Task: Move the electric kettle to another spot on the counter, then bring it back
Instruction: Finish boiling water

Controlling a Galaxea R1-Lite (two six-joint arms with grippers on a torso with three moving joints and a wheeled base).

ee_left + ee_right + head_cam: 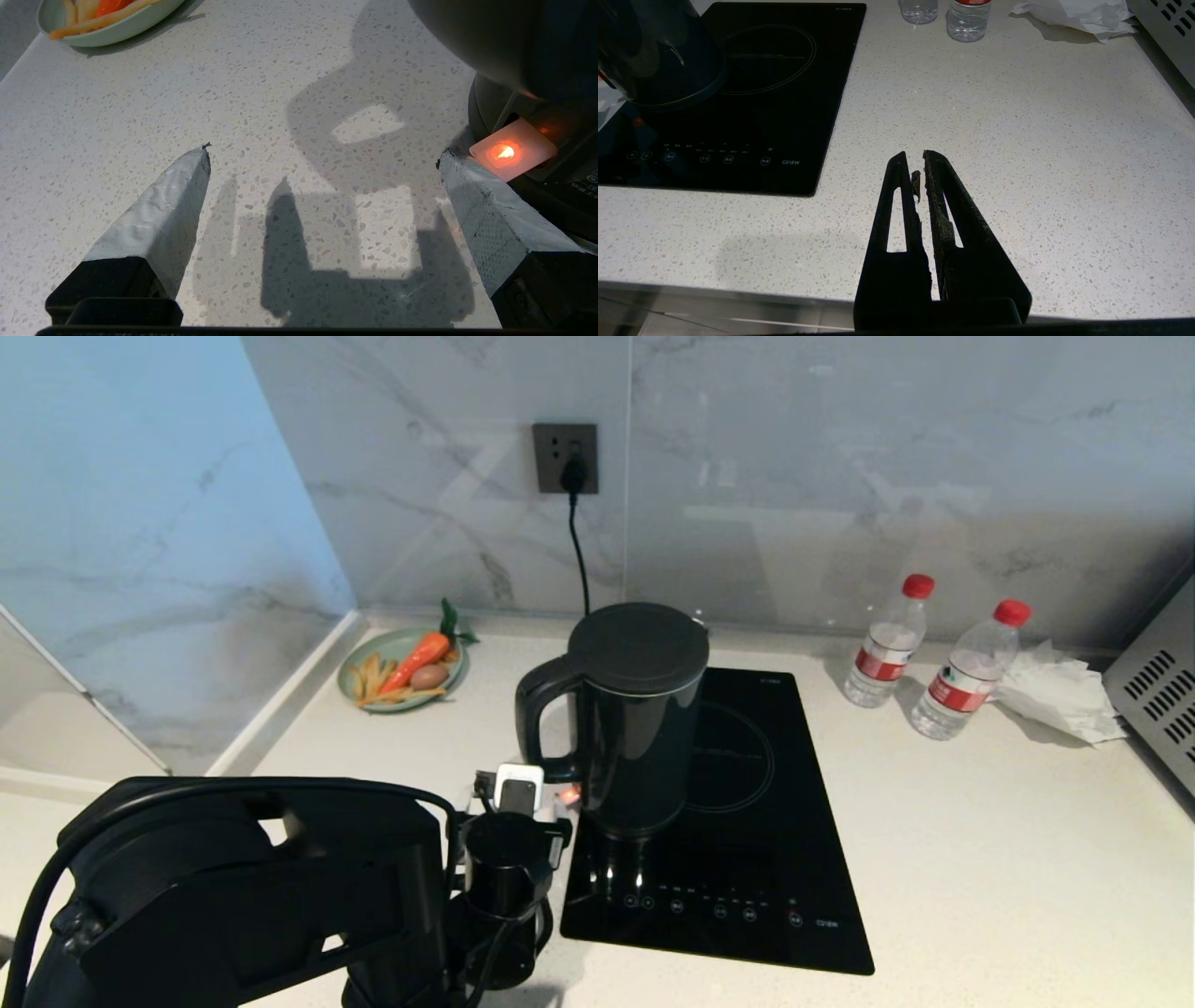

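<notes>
Plate of food (pixel 403 669): green, rear left corner of the counter (pixel 980 859); carrot, fries and an egg-like item on it; well apart from the work and no concern.

Left gripper (pixel 515 791): low over the counter, just beside the foot of the kettle on its handle side; fingers (pixel 159 219) spread to their widest, holding nothing; in the left wrist view one fingertip sits close by the lit orange switch (pixel 507 151) at the kettle's foot, whether touching I cannot tell.

Kettle (pixel 635 719): tall, black, upright, lid on; standing on the left edge of the black cooktop (pixel 775 821), handle (pixel 541 719) turned toward the left gripper; cord (pixel 579 551) runs up behind it to the wall socket (pixel 565 457); switch glowing, so possibly powered.

Step in hand, as judged: closing in for a grasp. To do it well: raise the open fingers from foot level to the loop of the handle; bracket the vertical bar squarely, one finger through the loop; shut only once centred; avoid nudging the switch; lift straight up before travelling sideways, keeping the jug upright.

Two water bottles (pixel 887 644) and crumpled paper (pixel 1055 695): rear right; keep the set-down spot away from them.

Right gripper (pixel 922 175): over bare counter at the front right, fingers all but together, nothing held; idle.
</notes>
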